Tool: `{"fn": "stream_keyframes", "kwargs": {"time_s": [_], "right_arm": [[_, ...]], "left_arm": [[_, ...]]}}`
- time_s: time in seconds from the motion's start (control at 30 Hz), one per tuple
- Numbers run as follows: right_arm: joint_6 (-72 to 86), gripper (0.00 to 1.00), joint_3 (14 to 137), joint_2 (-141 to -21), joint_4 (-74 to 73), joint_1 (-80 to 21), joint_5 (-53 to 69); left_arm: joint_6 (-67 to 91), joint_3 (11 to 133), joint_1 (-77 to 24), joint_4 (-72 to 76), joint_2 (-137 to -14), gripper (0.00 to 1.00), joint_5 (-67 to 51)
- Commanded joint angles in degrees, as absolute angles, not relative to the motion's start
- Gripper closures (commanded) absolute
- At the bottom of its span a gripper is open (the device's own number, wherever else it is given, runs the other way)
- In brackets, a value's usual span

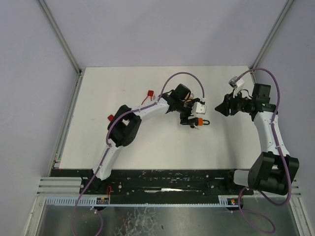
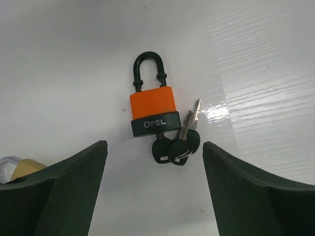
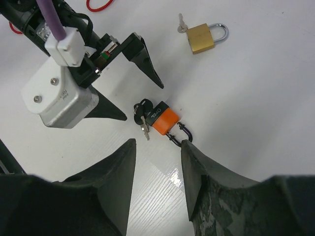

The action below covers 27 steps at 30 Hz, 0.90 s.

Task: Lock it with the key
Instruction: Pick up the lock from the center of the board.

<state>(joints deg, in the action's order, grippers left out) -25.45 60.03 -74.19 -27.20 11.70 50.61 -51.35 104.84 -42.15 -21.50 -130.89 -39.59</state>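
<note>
Both left hand [image 2: 153, 145] and right hand [image 3: 158, 143] hang released; black-shackled orange padlock [image 2: 152, 105] seems locked, black-headed keys [image 2: 177, 145] at its six o'clock.

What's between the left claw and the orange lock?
Just the black-headed keys, at the bottom of the orange lock; the left wrist view shows it.

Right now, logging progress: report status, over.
Left end effector and right end effector open, empty. Orange padlock flat, key inserted. Brass padlock aside, not blocking.
</note>
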Motion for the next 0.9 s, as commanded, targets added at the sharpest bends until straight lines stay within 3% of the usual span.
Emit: {"fn": "stream_keyframes", "kwargs": {"time_s": [0.0, 0.2, 0.67, 0.87], "right_arm": [[-24.5, 0.51, 59.4, -72.7, -24.2, 12.3, 52.3], [-24.4, 0.51, 59.1, -73.9, -24.6, 12.9, 53.3], [-24.2, 0.51, 59.1, -74.4, -24.8, 13.5, 54.3], [-24.3, 0.51, 59.2, -74.5, -25.1, 13.7, 54.5]], "left_arm": [[-48.8, 108.3, -44.1, -23.5, -131.9, 0.23, -36.2], [-46.8, 108.8, -47.4, -22.8, -134.3, 0.21, -25.7], [-39.9, 115.7, -46.6, -23.9, -138.9, 0.22, -26.2], [-40.9, 119.2, -46.3, -27.6, -141.3, 0.30, -26.8]]}}
